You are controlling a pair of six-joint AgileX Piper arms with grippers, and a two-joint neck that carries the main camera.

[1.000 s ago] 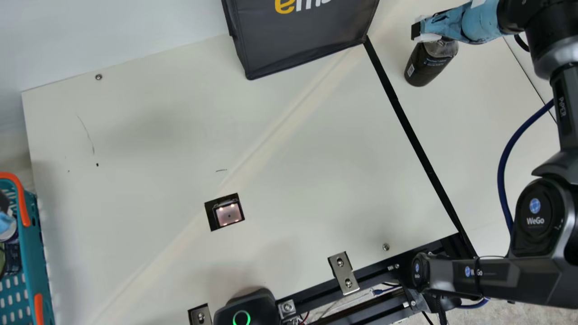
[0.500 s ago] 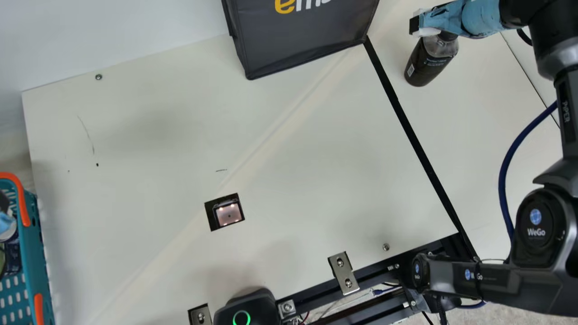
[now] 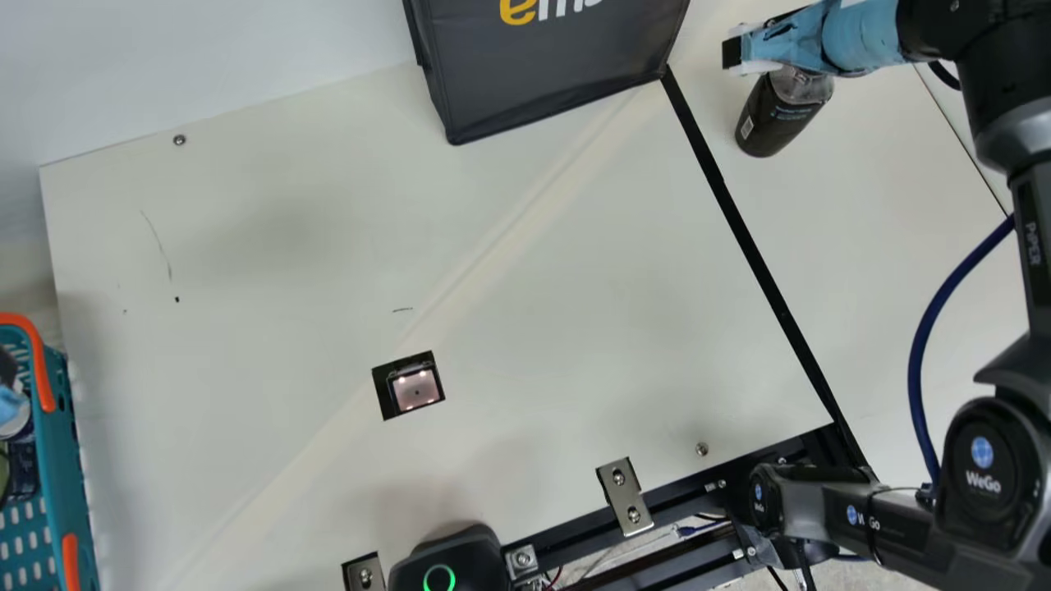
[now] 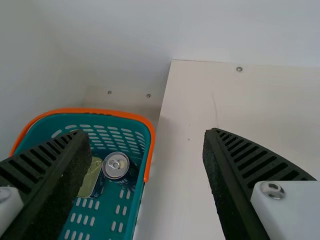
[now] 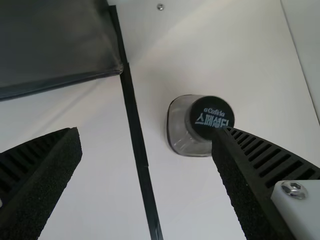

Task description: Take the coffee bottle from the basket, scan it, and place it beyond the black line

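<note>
In the main view, my right gripper (image 3: 741, 54) is at the upper right, over the cap end of the dark coffee bottle (image 3: 776, 119). The bottle stands upright on the table, on the far right side of the black line (image 3: 759, 261). From the right wrist, the black cap (image 5: 211, 118) is beside one fingertip, and my right gripper (image 5: 146, 132) is open with nothing between its fingers. My left gripper (image 4: 146, 132) is open and empty near the teal basket (image 4: 131, 220), which holds a can (image 4: 116, 165) and a flat tin (image 4: 91, 179).
A scanner window (image 3: 415, 389) is set into the table (image 3: 287, 246). The dark bag (image 3: 558, 74) stands at the back, its corner at the black line. Metal brackets (image 3: 625, 497) and a black device with a green ring (image 3: 439, 566) line the near edge.
My right gripper has shifted a little to the left in the main view, while its arm's elbow has moved down and right. The bottle has stayed where it stood.
</note>
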